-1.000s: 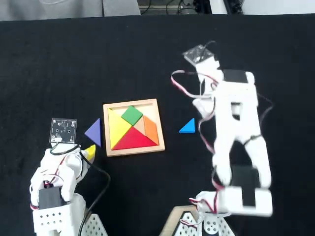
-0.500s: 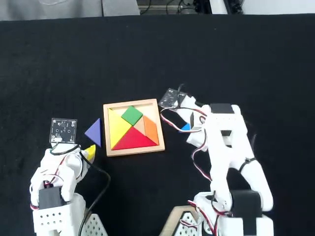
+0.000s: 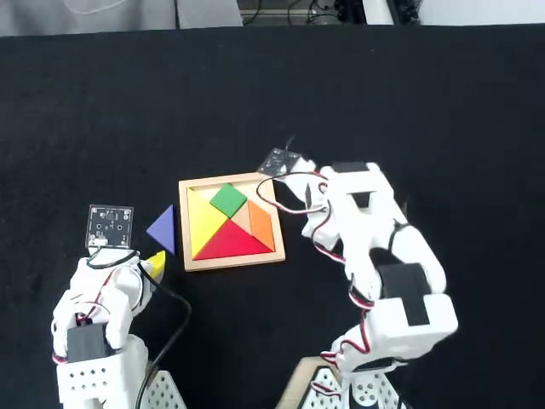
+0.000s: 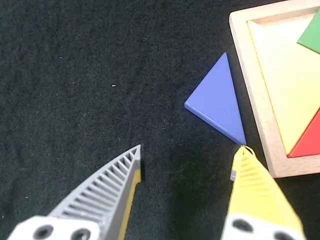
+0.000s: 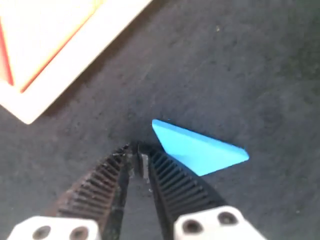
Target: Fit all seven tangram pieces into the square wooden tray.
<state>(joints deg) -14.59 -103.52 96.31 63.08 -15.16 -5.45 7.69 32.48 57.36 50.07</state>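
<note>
Within the last second our right gripper (image 5: pixel 136 150) has swung in to the right side of the tray (image 3: pixel 236 262). Its fingers are pressed together and hold nothing, with the tips just beside the blue triangle (image 5: pixel 197 147) (not yet gripped). Left of the tray lies the purple triangle (image 4: pixel 218 102), with our left gripper (image 4: pixel 191 147) spread beside it. We judge two pieces are left to seat.

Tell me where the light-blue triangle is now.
In the right wrist view the light-blue triangle lies on the table, just beside the shut tips of the right gripper, outside the tray.
</note>
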